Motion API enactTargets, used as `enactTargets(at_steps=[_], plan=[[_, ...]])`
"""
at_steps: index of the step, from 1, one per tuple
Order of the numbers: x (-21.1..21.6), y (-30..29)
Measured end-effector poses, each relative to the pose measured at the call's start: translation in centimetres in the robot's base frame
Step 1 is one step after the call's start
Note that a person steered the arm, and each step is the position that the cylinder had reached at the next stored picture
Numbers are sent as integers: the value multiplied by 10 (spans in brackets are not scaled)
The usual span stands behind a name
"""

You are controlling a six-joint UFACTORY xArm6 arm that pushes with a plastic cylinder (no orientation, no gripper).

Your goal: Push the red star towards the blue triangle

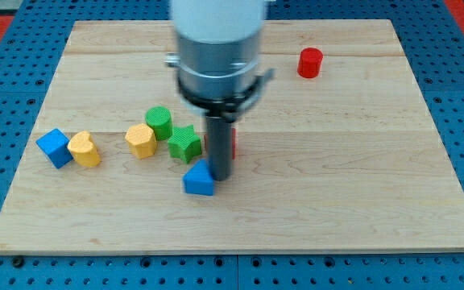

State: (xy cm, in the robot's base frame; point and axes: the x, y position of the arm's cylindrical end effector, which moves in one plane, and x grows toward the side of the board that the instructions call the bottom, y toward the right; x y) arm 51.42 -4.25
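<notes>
The red star [232,142] is mostly hidden behind my rod; only a red sliver shows at the rod's right side. The blue triangle [199,179] lies just below and left of it, near the board's middle. My tip [219,177] rests on the board at the blue triangle's right edge, touching or nearly touching it, directly in front of the red star.
A green star [184,144], a green cylinder [159,122] and a yellow block [140,139] cluster left of the rod. A yellow heart [84,149] and a blue cube [54,147] lie at the left. A red cylinder [310,62] stands at the top right of the wooden board [361,185].
</notes>
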Motion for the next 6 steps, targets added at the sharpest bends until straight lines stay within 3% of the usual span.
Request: enactTargets(at_steps=[1,2,3,4,5,6], plan=[[3,-17],[8,81],[-40,111],[-87,100],[-88,58],[-59,56]])
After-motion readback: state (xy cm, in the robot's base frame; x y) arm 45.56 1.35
